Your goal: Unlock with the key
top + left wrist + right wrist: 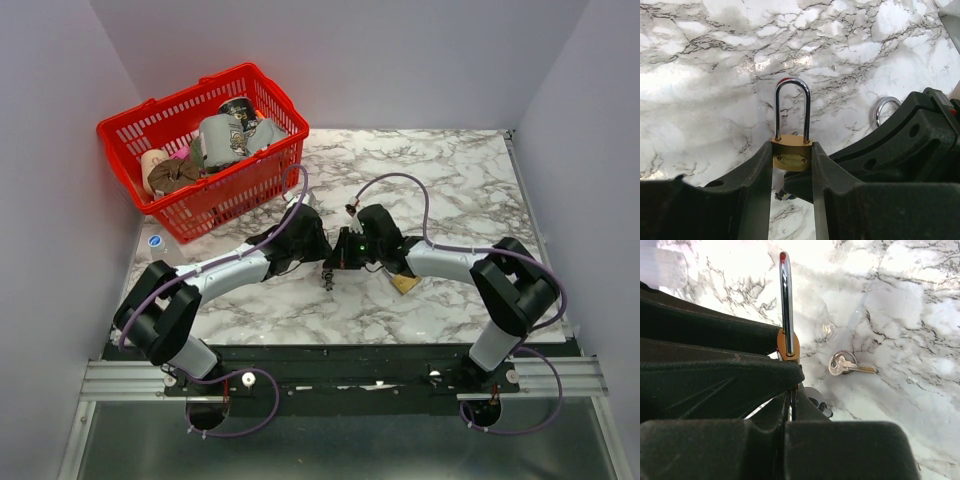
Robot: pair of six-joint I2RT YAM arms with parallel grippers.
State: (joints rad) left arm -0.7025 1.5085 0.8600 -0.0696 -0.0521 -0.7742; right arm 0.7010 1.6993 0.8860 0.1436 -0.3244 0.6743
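A brass padlock (pixel 791 159) with a closed silver shackle (pixel 791 107) is clamped upright between the fingers of my left gripper (pixel 792 150), above the marble table. In the right wrist view the padlock (pixel 788 345) shows edge-on just ahead of my right gripper (pixel 799 390). That gripper is shut on a thin dark sliver right under the padlock's bottom, which I take for the key's head; its blade is hidden. In the top view the left gripper (pixel 312 245) and the right gripper (pixel 340 255) meet at the table's middle.
A loose silver-headed key on a ring (pixel 840 363) lies on the marble table (pixel 900 315) beyond the padlock. A tan object (pixel 405 283) lies by the right arm. A red basket (pixel 255 190) full of items stands at the back left, with a blue-capped bottle (pixel 155 242) beside it.
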